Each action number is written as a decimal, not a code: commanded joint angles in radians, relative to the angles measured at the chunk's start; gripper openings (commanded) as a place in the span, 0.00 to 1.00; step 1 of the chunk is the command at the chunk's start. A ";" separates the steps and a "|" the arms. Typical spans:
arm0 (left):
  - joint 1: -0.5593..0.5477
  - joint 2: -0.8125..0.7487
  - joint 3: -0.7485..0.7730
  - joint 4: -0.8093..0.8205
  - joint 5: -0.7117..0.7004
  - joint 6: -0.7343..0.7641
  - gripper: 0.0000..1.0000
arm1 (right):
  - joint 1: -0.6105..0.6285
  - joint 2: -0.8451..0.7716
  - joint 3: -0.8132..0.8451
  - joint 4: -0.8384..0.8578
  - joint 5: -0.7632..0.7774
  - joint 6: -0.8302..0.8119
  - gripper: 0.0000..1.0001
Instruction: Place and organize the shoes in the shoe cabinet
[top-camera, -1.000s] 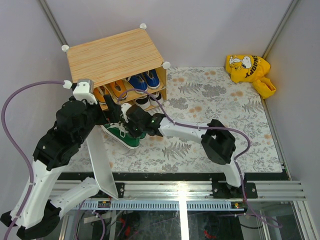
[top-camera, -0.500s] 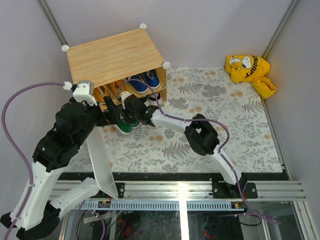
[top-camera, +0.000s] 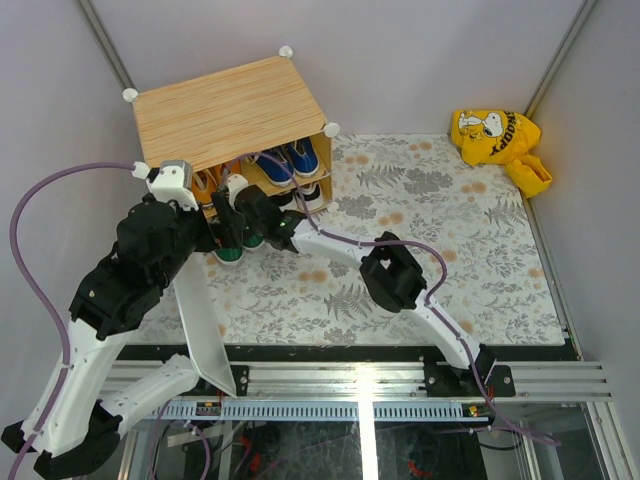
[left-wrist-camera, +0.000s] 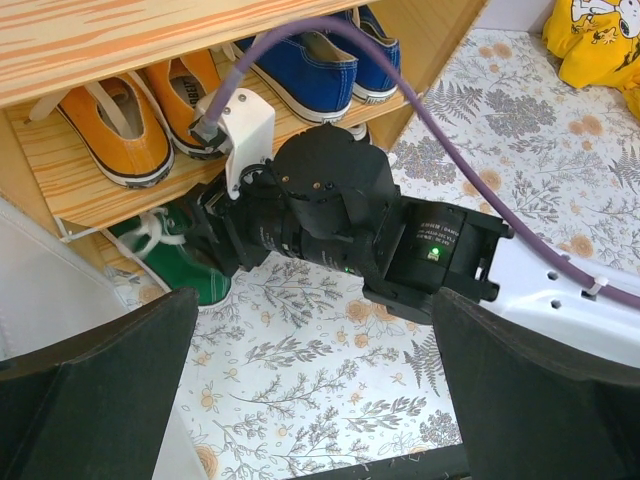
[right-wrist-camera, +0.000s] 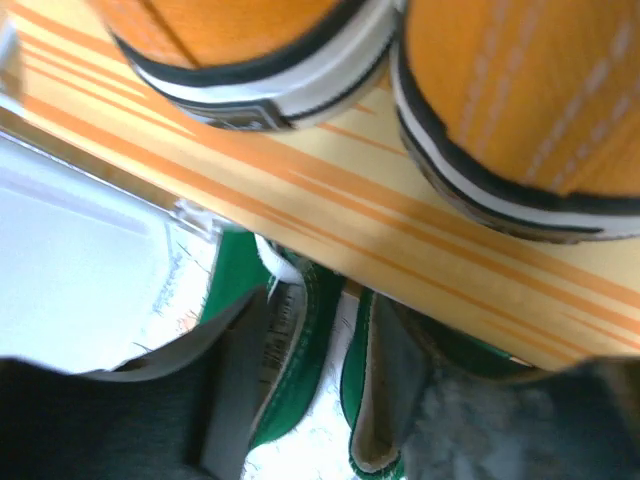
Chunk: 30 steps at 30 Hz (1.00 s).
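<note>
The shoe cabinet (top-camera: 225, 110) stands at the back left with its white door (top-camera: 200, 320) swung open. Orange shoes (top-camera: 205, 185) and blue shoes (top-camera: 290, 160) sit on the upper shelf, white shoes (top-camera: 310, 195) lower right. The green shoes (top-camera: 232, 250) lie side by side at the bottom left, toes under the shelf edge. My right gripper (right-wrist-camera: 315, 390) reaches in over them, open, one finger (right-wrist-camera: 230, 380) in each shoe's mouth, their inner walls apart with mat showing between. My left gripper (left-wrist-camera: 310, 400) hovers open above the mat, holding nothing.
A yellow cartoon-dog bag (top-camera: 495, 135) lies in the far right corner. The right arm's purple cable (left-wrist-camera: 480, 170) loops across in front of the cabinet. Grey walls close in the patterned mat (top-camera: 420, 230) on three sides.
My right arm has carried the green pair from the mat up to the cabinet's bottom left opening, and its jaws have parted from the shoes' inner walls. The left arm barely moved.
</note>
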 joint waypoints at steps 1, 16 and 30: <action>-0.006 -0.003 -0.010 0.014 -0.002 0.021 1.00 | -0.009 -0.073 0.045 0.182 -0.013 0.011 0.58; -0.006 -0.007 -0.009 0.012 -0.010 0.020 1.00 | 0.003 -0.379 -0.368 0.244 -0.122 -0.027 0.66; -0.006 0.007 -0.024 0.020 -0.044 0.025 1.00 | 0.014 -0.384 -0.582 0.265 -0.044 -0.074 0.30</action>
